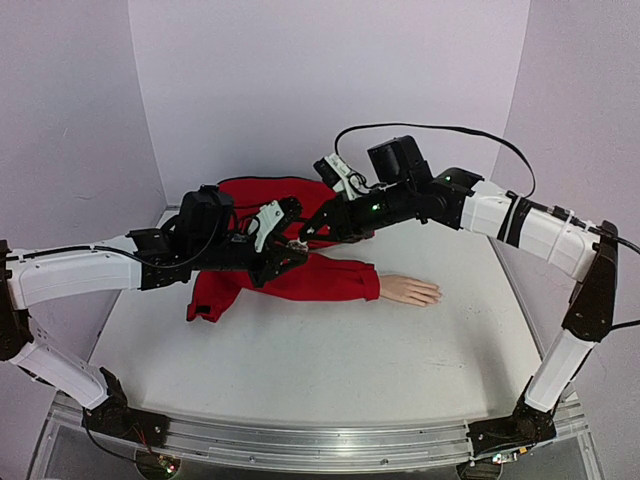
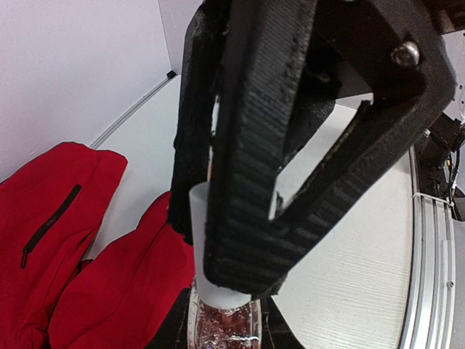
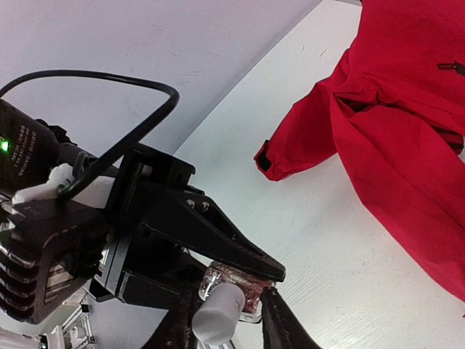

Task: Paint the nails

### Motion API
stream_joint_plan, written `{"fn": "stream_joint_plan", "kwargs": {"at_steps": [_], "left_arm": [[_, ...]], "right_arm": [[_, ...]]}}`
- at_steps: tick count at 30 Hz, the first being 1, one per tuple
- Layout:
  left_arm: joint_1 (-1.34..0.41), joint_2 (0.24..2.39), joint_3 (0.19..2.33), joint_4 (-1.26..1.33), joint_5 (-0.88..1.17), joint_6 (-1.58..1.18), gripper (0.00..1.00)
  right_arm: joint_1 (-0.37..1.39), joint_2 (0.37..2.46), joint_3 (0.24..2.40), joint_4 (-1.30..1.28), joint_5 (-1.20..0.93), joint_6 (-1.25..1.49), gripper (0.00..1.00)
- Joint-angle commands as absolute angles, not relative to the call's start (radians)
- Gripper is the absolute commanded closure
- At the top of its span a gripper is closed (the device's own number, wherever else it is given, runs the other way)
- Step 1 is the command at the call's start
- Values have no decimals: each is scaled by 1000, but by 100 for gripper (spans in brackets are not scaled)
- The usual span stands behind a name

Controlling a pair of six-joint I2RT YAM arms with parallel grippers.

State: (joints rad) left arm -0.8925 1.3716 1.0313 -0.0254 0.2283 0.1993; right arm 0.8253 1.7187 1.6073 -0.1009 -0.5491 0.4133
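Observation:
A small glass bottle of glittery polish (image 2: 221, 326) with a white cap (image 2: 199, 218) hangs in the air between both grippers, above the red jacket. My left gripper (image 2: 227, 329) is shut on the glass body (image 3: 243, 287). My right gripper (image 3: 225, 331) is shut on the cap (image 3: 218, 316). In the top view the left gripper (image 1: 288, 240) and right gripper (image 1: 318, 228) meet tip to tip. The pale mannequin hand (image 1: 410, 291) lies flat on the table at the end of the red sleeve (image 1: 320, 278). Its nails (image 1: 436, 293) are too small to make out.
The red jacket (image 1: 265, 195) is spread over the back of the white table (image 1: 300, 370), under both grippers. Purple walls close in the back and sides. A metal rail (image 1: 300, 440) runs along the near edge. A black cable (image 1: 450, 128) loops over the right arm.

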Motion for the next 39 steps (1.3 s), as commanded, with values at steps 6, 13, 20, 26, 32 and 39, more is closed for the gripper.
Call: {"fn": "stream_joint_plan", "kwargs": {"at_steps": [6, 13, 20, 26, 32, 39], "left_arm": [[-904, 1373, 1065, 7, 212, 209, 100], [-904, 1373, 1067, 6, 214, 204, 100], [-904, 1368, 1070, 6, 214, 201, 100], [-904, 1368, 1063, 6, 215, 199, 100], [-904, 1373, 1061, 6, 217, 198, 100], [-904, 1376, 1060, -22, 228, 191, 100]], "right_arm": [[838, 1726, 1651, -110, -578, 388, 69], [839, 1738, 1650, -110, -593, 382, 75], [839, 1744, 1648, -111, -593, 375, 75], [839, 1728, 1644, -109, -571, 371, 85], [839, 1694, 1622, -109, -534, 357, 100], [839, 1635, 1567, -107, -485, 333, 100]]}}
